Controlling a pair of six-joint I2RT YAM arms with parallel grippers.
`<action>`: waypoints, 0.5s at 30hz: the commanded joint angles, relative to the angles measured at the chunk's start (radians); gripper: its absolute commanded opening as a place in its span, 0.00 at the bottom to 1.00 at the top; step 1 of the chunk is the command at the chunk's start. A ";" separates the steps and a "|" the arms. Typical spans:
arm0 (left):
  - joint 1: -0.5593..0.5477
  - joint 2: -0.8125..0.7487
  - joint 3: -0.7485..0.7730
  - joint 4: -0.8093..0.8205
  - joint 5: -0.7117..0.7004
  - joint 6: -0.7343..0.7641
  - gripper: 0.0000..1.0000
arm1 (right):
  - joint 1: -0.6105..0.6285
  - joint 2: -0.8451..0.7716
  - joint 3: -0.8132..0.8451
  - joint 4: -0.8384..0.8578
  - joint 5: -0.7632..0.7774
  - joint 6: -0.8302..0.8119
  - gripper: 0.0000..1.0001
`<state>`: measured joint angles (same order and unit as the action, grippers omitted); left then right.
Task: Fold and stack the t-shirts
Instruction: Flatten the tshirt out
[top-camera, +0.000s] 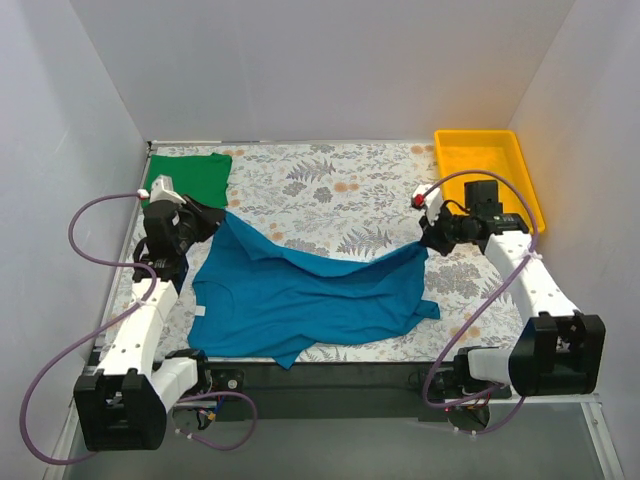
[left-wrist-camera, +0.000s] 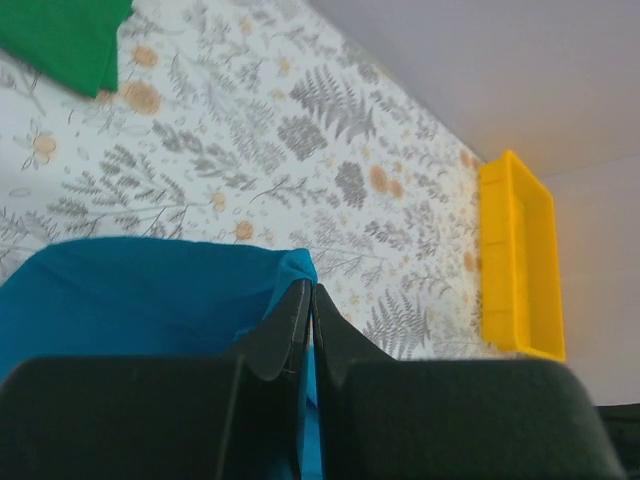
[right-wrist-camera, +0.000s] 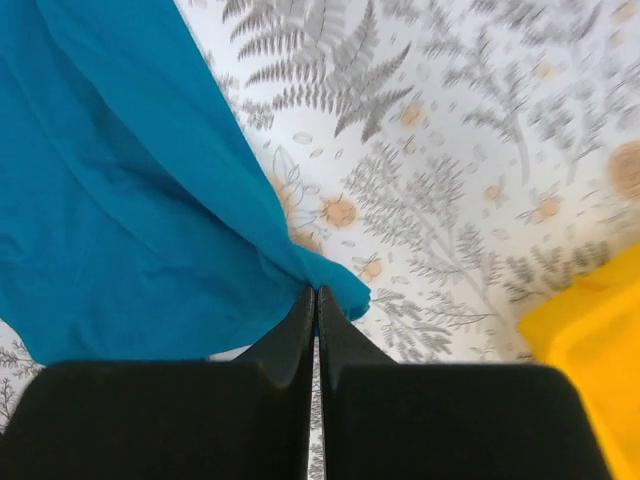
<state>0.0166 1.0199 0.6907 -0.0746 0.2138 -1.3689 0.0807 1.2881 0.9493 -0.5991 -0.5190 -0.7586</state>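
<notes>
Right: left gripper (left-wrist-camera: 308, 290) pinched tight on one teal-blue t-shirt (top-camera: 300, 295) corner, right gripper (right-wrist-camera: 313, 293) clamped on far corner. Cloth sags between them, likely stretched to spread flat for folding. Green t-shirt (top-camera: 190, 177) lies folded just beyond left gripper. Yellow tray (top-camera: 485, 165) behind right gripper.

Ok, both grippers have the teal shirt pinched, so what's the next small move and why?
Probably ease the left gripper and right gripper apart and toward the far side. Each is shut on a corner of the teal shirt, whose edge sags between them while the near part lies rumpled, so tension should flatten it for folding.
</notes>
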 joint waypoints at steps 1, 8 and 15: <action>-0.003 -0.083 0.119 -0.016 0.001 -0.007 0.00 | 0.004 -0.105 0.168 -0.091 -0.096 -0.013 0.01; -0.003 -0.213 0.300 -0.037 -0.022 -0.107 0.00 | 0.004 -0.233 0.436 -0.252 -0.115 -0.064 0.01; -0.003 -0.288 0.536 -0.068 -0.047 -0.162 0.00 | -0.021 -0.345 0.773 -0.263 -0.131 0.045 0.01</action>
<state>0.0162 0.7589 1.1370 -0.1265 0.1951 -1.4971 0.0780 0.9897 1.5898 -0.8433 -0.6155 -0.7654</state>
